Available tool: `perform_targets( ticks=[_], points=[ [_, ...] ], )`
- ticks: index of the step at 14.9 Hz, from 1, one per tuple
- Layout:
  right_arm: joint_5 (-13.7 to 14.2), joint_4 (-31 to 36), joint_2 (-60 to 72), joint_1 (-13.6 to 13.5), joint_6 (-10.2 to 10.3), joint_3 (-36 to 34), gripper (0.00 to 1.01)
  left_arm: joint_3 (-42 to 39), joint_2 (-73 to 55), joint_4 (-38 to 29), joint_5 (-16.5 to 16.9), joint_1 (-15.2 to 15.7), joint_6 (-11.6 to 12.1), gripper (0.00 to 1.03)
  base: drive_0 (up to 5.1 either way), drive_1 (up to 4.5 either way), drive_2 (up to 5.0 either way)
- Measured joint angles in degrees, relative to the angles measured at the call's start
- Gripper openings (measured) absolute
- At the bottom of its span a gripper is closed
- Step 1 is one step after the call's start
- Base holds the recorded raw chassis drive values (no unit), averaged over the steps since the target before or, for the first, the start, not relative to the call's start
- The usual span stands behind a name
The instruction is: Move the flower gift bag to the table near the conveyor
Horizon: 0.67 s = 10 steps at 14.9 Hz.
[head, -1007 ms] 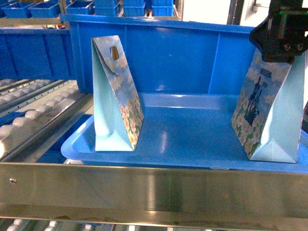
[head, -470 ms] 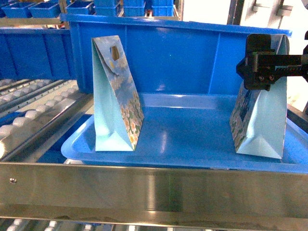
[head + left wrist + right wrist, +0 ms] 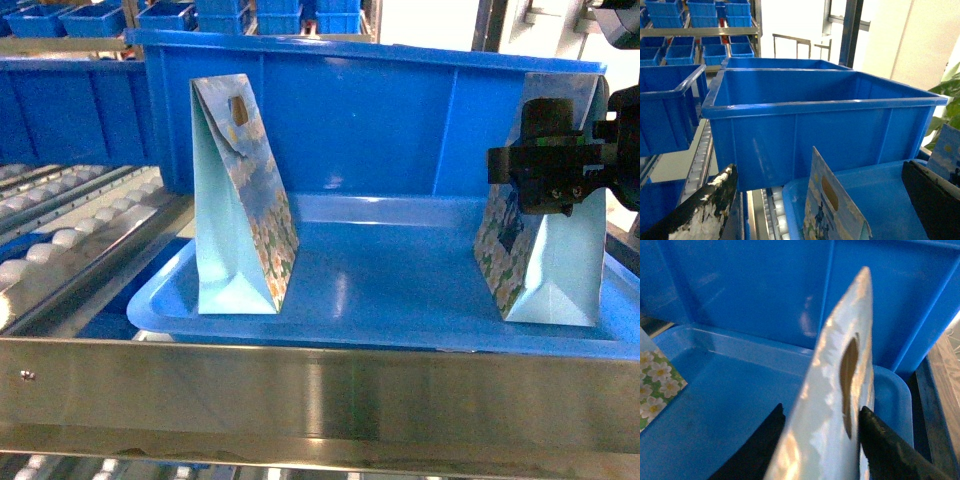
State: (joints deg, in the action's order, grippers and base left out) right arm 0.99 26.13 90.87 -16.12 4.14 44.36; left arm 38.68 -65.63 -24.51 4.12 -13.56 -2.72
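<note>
- The right tool is clamped on the upper part of the right-hand flower gift bag, one black finger on each face; the right wrist view shows the bag's folded top edge and its handle cut-out squeezed between them.
- That bag stands at the right end of the shallow blue tray, its base looking level with the tray floor; whether it is touching or just lifted I cannot tell.
- A second flower bag stands upright at the tray's left end, well apart from the held one, with bare tray floor between them.
- Directly behind both bags rises the wall of a large blue bin, close to the back of the tray.
- In front, a stainless-steel rail of the conveyor runs across the near side of the tray, below the bags' bases.
- White rollers slope along the tracks to the left of the tray.
- More blue bins sit on the rack to the left and on shelves behind.
- The left tool shows only the edges of two dark fingers, set wide with nothing gripped; the second bag's top lies between them in that view.
- A green plant shows at the far right.
</note>
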Motion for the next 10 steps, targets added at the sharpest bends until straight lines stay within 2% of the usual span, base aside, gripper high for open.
perform_targets(
  ticks=[4,8,10],
  points=[
    [0.31,2.56,-0.74,-0.81,-0.81,-1.57,0.02,0.00,0.00,0.00,0.00,0.00,0.00,0.98,0.0,0.00,0.0],
    [-0.04,4.90,-3.56,-0.76,0.07,-3.54,0.02,0.00,0.00,0.02,-0.02,0.00,0.00,0.98,0.0,0.00,0.0],
    [0.07,5.51,-10.49,-0.24,0.55,-4.92,0.02,0.00,0.00,0.00,-0.02,0.00,0.00,0.98,0.0,0.00,0.0]
  ],
)
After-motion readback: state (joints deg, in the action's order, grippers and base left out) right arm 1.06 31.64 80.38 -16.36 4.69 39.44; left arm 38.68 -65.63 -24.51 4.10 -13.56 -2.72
